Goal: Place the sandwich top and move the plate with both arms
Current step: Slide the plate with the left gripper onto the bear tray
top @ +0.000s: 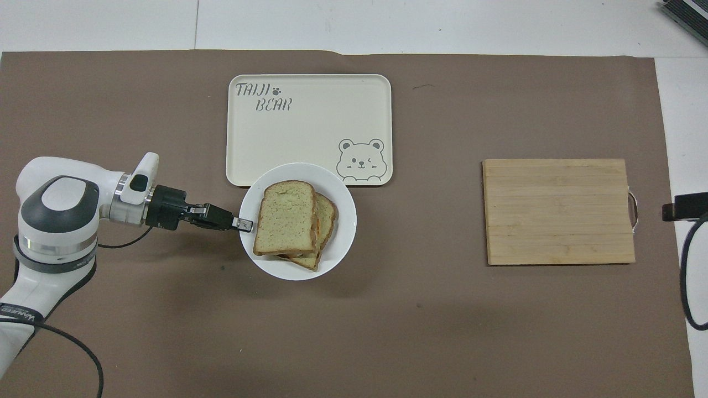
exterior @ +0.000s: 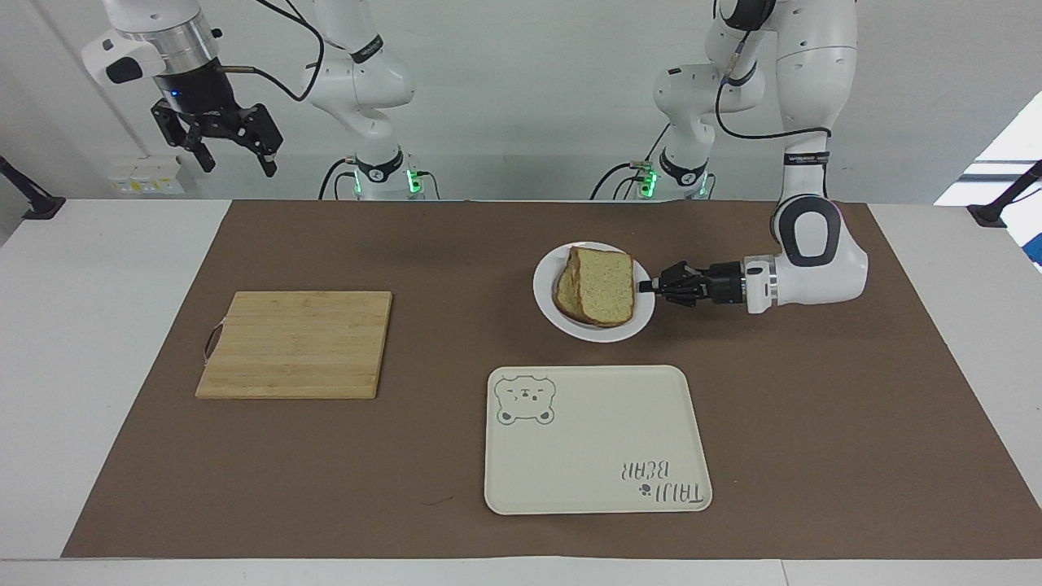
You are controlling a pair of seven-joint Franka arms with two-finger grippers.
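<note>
Seemingly stiff, smooth and slippery, the white plate (exterior: 593, 329), beside the bear tray (exterior: 597, 439), is pinched at its rim by the left gripper (exterior: 649, 286), the soft sandwich top (exterior: 607, 286) aboard; the right gripper (exterior: 232, 151) waits wide

"TAIJI BEAR" printed on cream tray (top: 310, 130), beside bear drawing.

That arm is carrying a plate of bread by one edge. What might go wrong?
1. The left gripper pinches the plate at a single spot on its rim, so the plate could tilt or slip out.
2. The sandwich top lies loose and askew on the lower slice, so it might slide off.
3. The plate's edge appears to be over the bear tray; it could catch on the tray's rim.
</note>
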